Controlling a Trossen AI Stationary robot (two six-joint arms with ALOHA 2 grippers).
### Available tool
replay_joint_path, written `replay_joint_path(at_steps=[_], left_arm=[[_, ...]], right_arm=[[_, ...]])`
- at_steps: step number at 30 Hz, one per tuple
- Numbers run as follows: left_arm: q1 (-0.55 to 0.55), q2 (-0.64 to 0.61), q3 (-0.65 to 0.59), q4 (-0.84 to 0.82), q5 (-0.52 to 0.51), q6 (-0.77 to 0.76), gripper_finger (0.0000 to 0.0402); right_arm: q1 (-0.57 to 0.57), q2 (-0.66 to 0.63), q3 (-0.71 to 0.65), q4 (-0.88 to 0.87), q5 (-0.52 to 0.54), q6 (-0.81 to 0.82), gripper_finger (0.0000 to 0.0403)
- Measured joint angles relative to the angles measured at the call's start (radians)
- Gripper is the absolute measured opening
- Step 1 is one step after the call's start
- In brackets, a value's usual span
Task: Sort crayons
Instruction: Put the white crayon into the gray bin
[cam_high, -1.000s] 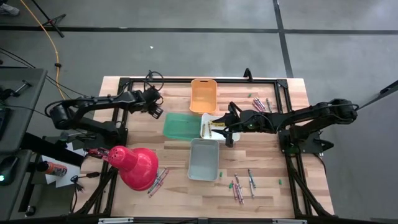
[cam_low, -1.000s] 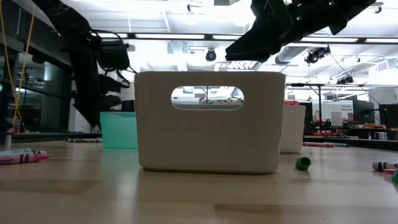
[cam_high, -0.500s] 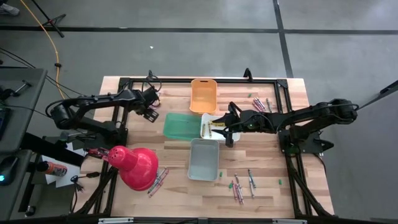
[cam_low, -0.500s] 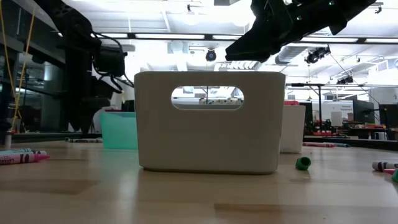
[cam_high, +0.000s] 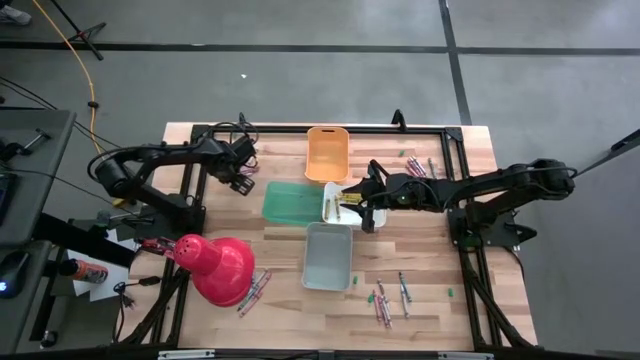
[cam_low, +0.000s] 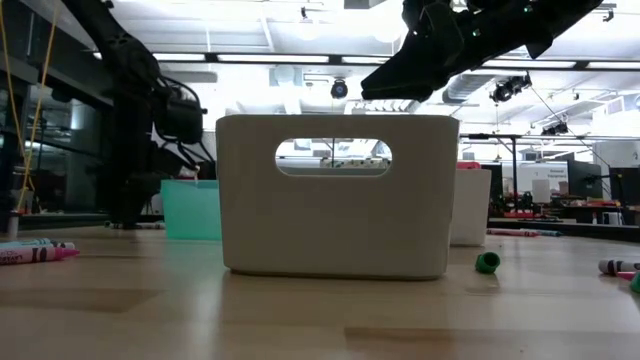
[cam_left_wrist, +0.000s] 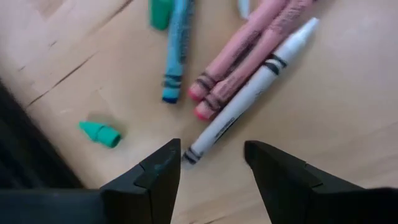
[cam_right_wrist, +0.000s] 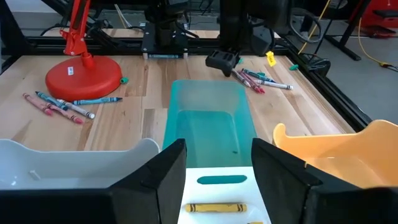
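My left gripper (cam_high: 240, 172) is open over the table's far left. In the left wrist view (cam_left_wrist: 211, 155) its fingers hang above a cluster of crayons lying flat on the wood: a white one (cam_left_wrist: 249, 87), two pink ones (cam_left_wrist: 239, 59), a blue one (cam_left_wrist: 175, 50) and a short green piece (cam_left_wrist: 99, 132). My right gripper (cam_high: 352, 196) is open and empty above the white bin (cam_high: 345, 206). In the right wrist view (cam_right_wrist: 214, 165) a yellow crayon (cam_right_wrist: 214, 207) lies on that bin's floor.
An orange bin (cam_high: 327, 152), a green bin (cam_high: 290, 203) and a grey-white bin (cam_high: 328, 255) stand mid-table. A red lamp (cam_high: 215, 268) stands at the near left. More crayons lie at the near left (cam_high: 255, 290), near right (cam_high: 385, 300) and far right (cam_high: 415, 165).
My left arm has folded back toward the table's left, and its gripper has sunk a little toward the crayon cluster, still open.
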Motion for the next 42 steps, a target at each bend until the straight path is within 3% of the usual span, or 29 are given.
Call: replay_joint_path(at_steps=[7,18,28,32,36,42], left_arm=[[0.002,0.004,-0.002,-0.001,0.034,0.023,0.0164],[0.002,0.004,-0.002,-0.012,0.100,0.023,0.0010],[-0.018,-0.016,0.017,-0.031,0.144,0.032,0.0003],[-0.041,-0.057,0.014,-0.032,0.298,0.043,0.0001],[-0.073,-0.101,0.019,-0.026,0.382,0.058,0.0001],[-0.126,-0.182,0.055,-0.019,0.378,0.059,0.0000]], right_arm=[[0.000,0.000,0.000,0.000,0.000,0.015,0.0177],[0.000,0.000,0.000,0.000,0.000,0.026,0.0177],[0.000,0.000,0.000,-0.001,0.000,0.026,0.0177],[0.000,0.000,0.000,-0.001,0.000,0.026,0.0177],[0.000,0.000,0.000,-0.001,0.000,0.026,0.0177],[0.000,0.000,0.000,-0.001,-0.001,0.026,0.0177]])
